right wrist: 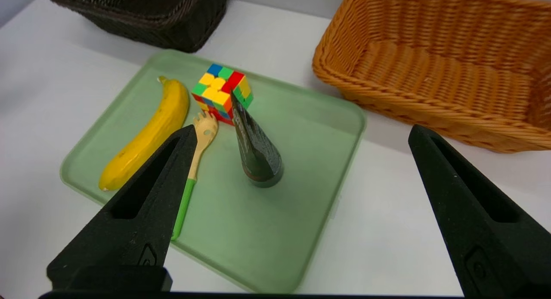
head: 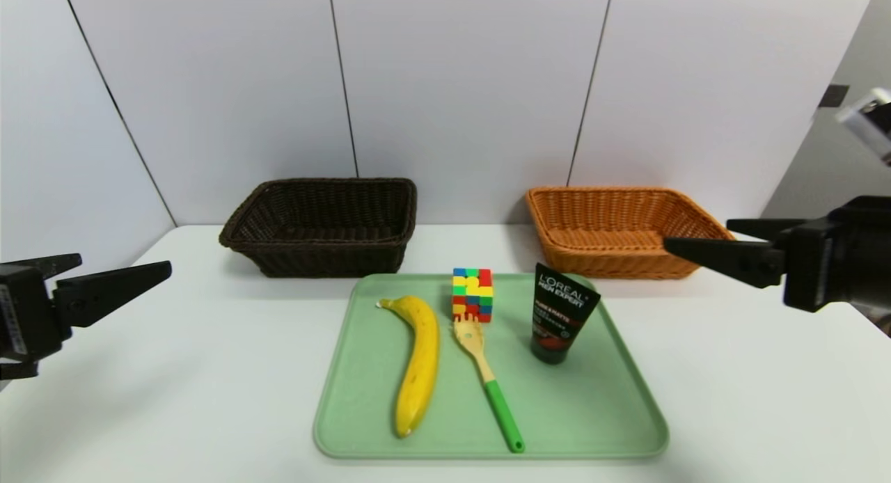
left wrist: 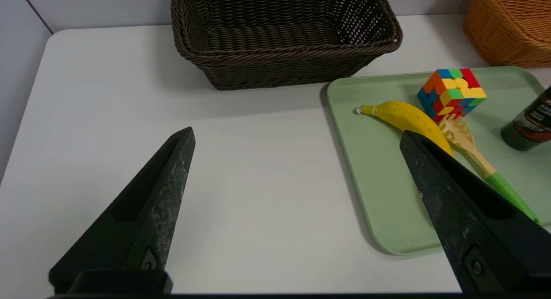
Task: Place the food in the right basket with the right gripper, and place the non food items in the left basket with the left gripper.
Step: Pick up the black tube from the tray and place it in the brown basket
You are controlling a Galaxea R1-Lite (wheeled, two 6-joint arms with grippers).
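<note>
Green tray [head: 612, 399] loaded; we are starting the sort.
Both the left gripper [head: 115, 271] and right gripper [head: 703, 243] are gaping empty; next we are likely reaching for the black tube to the right of the fork [head: 487, 378].

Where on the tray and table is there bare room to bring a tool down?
Free: the tray's near right corner below the L'Oreal tube; bare table left of the tray. Crowded: banana, wooden fork and puzzle cube sit close together.

Baskets: two, one dark brown basket [head: 321, 222] and one orange-tan basket [head: 621, 229]. One green tray [head: 592, 427] carries four items: one banana [head: 418, 363], one puzzle cube [head: 472, 294], one fork [head: 487, 382], one black tube [head: 559, 312].
</note>
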